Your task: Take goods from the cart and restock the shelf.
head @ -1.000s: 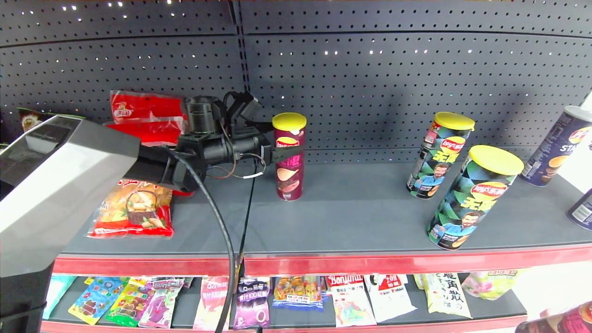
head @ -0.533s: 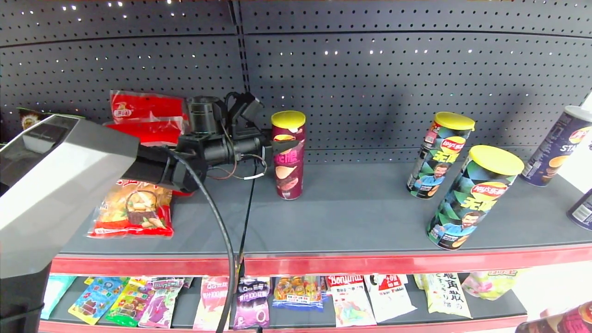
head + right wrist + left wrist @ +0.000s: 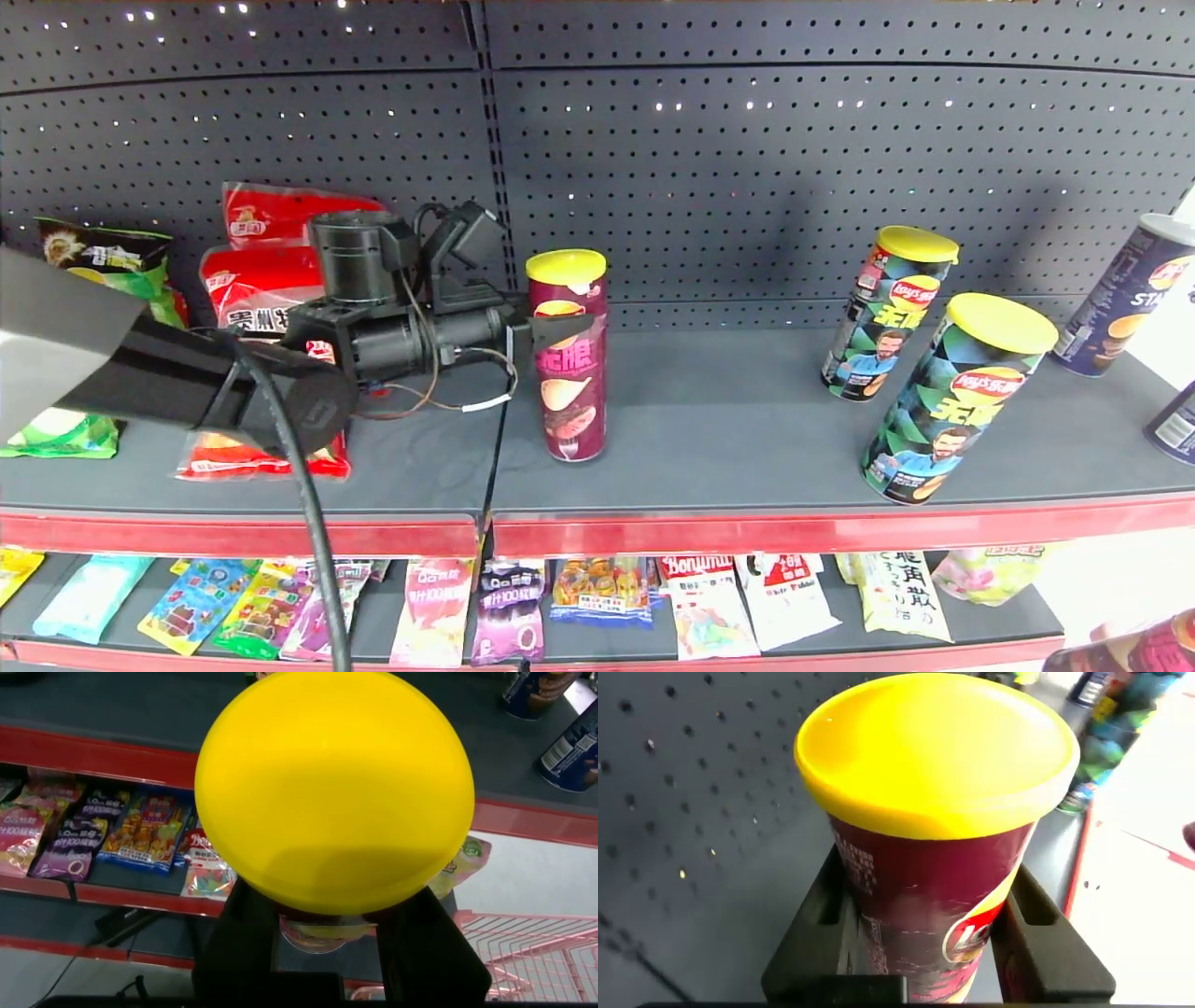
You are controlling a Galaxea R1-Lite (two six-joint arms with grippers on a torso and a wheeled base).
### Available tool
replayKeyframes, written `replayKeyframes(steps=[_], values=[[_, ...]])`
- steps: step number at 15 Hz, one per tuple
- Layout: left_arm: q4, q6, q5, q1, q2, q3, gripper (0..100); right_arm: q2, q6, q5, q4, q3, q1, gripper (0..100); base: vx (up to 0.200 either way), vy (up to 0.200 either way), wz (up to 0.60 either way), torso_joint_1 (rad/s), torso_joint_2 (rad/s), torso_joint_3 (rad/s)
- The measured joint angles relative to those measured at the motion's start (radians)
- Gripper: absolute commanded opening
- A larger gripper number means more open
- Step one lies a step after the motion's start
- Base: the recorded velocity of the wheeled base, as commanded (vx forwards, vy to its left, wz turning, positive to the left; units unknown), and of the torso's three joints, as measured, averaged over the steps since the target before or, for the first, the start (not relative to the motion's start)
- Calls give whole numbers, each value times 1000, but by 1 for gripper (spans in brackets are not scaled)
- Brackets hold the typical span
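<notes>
Your left hand (image 3: pixel 558 327) is closed on the maroon can (image 3: pixel 567 392). Its fingers (image 3: pixel 1050 952) press on both sides just under the yellow lid (image 3: pixel 934 751). The arm comes in about level from the left, above the upper shelf (image 3: pixel 747 439), and passes in front of the red snack bags (image 3: pixel 271 219). The can is upright, near the front edge of the shelf; you cannot tell if its bottom touches. Two green cans (image 3: pixel 952 401) stand well apart to the right. Your right hand (image 3: pixel 332 943) grips another yellow-lidded can (image 3: pixel 332 793).
</notes>
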Motion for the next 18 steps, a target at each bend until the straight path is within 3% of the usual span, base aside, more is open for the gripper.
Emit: replayKeyframes(steps=[2,4,9,15,18], values=[[-125,-3,80,-17,-42,106,0,-1,0,0,0,0,0,0,0,0,0,0,0,0],[-179,-5,127,-48,-69,183,0,-1,0,0,-1,-2,-1,0,0,0,0,0,0,0],[-187,2,134,-59,-93,231,0,-2,0,0,-1,-3,0,0,0,0,0,0,0,0],[-225,6,145,-34,-99,275,0,-2,1,0,-1,-7,0,0,0,0,0,0,0,0],[-234,7,181,-32,-98,296,0,-1,1,0,0,-7,-1,0,0,0,0,0,0,0]])
